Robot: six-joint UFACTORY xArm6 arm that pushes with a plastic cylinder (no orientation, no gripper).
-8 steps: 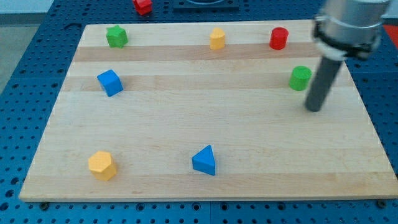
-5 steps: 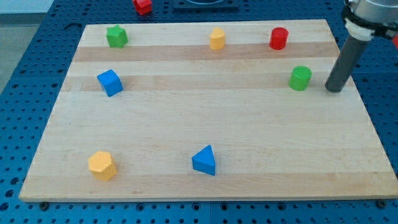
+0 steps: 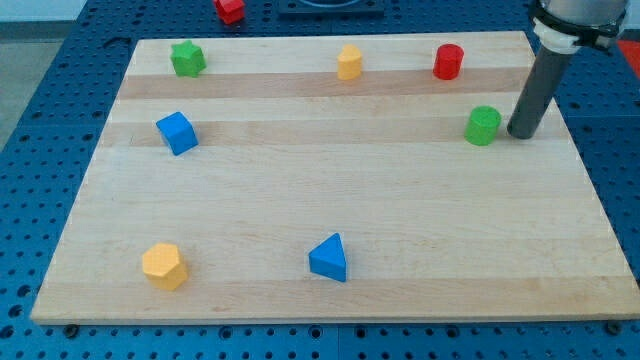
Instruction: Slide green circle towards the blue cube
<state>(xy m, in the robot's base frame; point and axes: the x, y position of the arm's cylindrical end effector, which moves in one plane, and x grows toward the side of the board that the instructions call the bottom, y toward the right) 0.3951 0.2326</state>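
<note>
The green circle [image 3: 483,125], a short green cylinder, stands on the wooden board [image 3: 320,200] at the view's right. The blue cube [image 3: 176,132] sits far across the board at the view's left, at about the same height in the view. My tip [image 3: 521,133] is just to the right of the green circle, a small gap away from it, not touching as far as I can tell. The dark rod rises from the tip to the view's top right.
A red cylinder [image 3: 448,62], a yellow block [image 3: 349,62] and a green star block [image 3: 186,58] line the board's top. A blue triangle [image 3: 329,258] and a yellow hexagon block [image 3: 163,266] sit near the bottom. A red block [image 3: 229,9] lies off the board at the top.
My tip has swung from below-right of the green circle out to the right and then back left, ending close beside the circle's right side. No block has moved.
</note>
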